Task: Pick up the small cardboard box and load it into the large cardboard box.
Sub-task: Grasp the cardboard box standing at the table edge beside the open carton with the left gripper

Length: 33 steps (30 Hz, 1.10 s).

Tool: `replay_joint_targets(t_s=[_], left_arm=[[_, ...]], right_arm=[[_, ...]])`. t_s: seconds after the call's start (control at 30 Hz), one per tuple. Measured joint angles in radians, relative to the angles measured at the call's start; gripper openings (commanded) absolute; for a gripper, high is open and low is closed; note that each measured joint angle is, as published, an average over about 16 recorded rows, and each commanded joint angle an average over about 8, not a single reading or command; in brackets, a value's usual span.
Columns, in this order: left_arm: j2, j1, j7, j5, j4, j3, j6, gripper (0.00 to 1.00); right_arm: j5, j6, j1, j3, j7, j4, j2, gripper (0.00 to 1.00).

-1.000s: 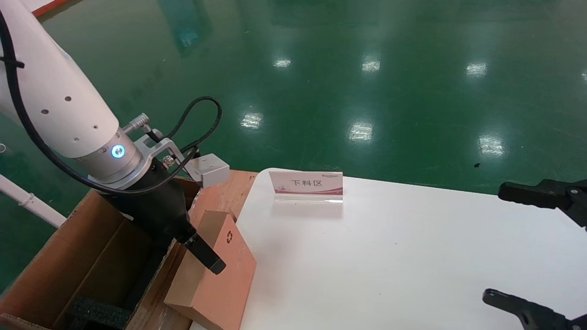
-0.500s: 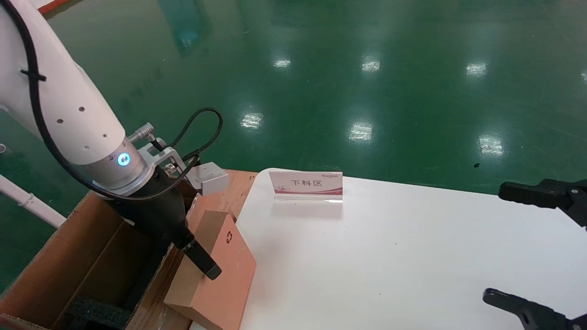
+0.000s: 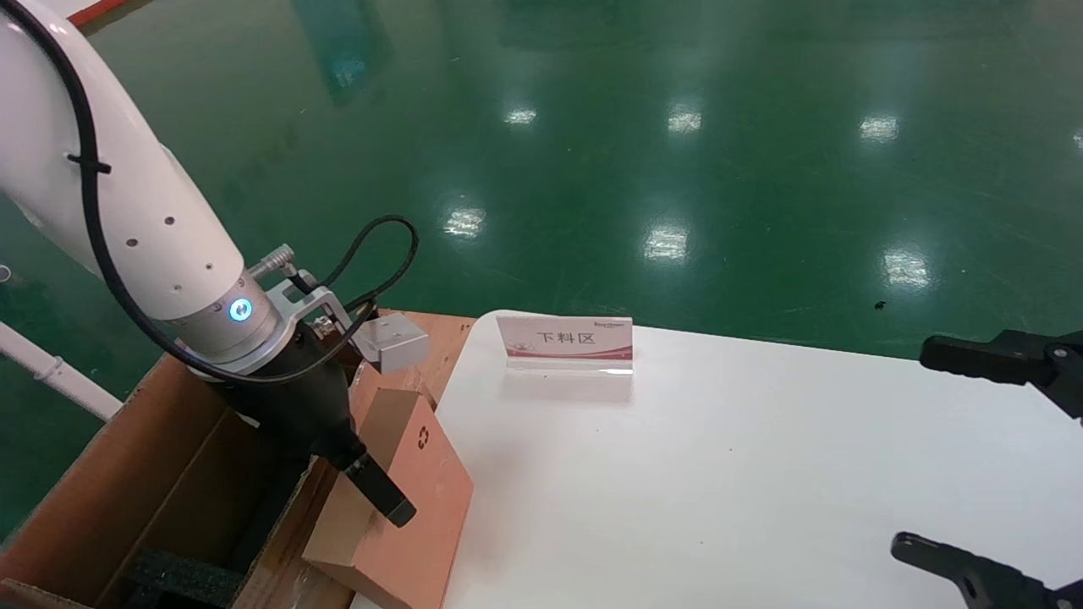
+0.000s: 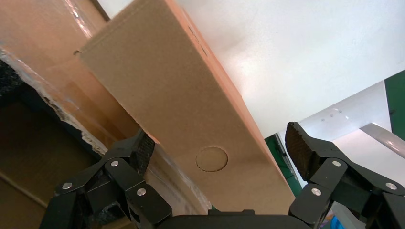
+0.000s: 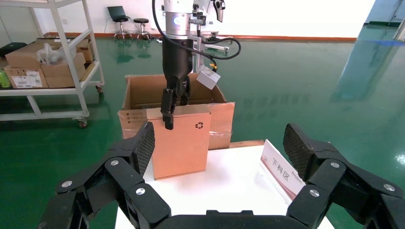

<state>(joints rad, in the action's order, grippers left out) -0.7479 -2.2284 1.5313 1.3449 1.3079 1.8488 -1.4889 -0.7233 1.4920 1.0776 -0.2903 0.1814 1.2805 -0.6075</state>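
Leftmost, the carton (image 3: 127, 474) stands open beside the table (image 3: 719, 474), its near flap (image 3: 292, 541) folded out toward the table edge so the mouth is free for loading; black foam (image 3: 182, 579) shows deep inside. Next comes my left gripper (image 3: 372, 486), reaching down over that flap to the small box (image 3: 415, 507); the box stands upright at the table edge, beside the flap, its recycling mark (image 3: 423, 436) facing sideways, toward my right gripper. In the left wrist view my fingers (image 4: 300, 145) are spread wide to either side of the box's narrow face (image 4: 181, 119), one beside the broad upright side, the other down by the flap; nothing is clamped yet, so the box is not in the carton and the pick is the step in hand. Farther right a small sign (image 3: 564, 341) stands on the table; my right gripper (image 3: 986, 461) hangs parked at the far right edge, jaws wide, holding nothing.
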Motion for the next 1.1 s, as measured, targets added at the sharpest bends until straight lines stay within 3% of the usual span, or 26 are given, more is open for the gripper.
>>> replay_joint_targets(t_s=[0.17,0.2,0.43,0.47,1.1], left_arm=[[0.002,0.003,-0.003,-0.006,-0.001,-0.002,0.003,1.00],[0.002,0.003,-0.004,-0.007,-0.001,-0.002,0.003,0.92],[-0.001,0.001,-0.001,-0.002,-0.001,-0.001,0.001,0.04],[-0.001,0.001,-0.001,-0.001,-0.001,-0.001,0.001,0.00],[-0.003,-0.001,0.002,0.005,0.000,0.001,-0.003,0.00]], right_arm=[[0.000,0.000,0.000,0.000,0.000,0.000,0.000,1.00],[0.000,0.000,0.000,0.000,0.000,0.000,0.000,0.93],[0.000,0.000,0.000,0.000,0.000,0.000,0.000,0.06],[0.000,0.000,0.000,0.000,0.000,0.000,0.000,0.00],[0.000,0.000,0.000,0.000,0.000,0.000,0.000,0.00]])
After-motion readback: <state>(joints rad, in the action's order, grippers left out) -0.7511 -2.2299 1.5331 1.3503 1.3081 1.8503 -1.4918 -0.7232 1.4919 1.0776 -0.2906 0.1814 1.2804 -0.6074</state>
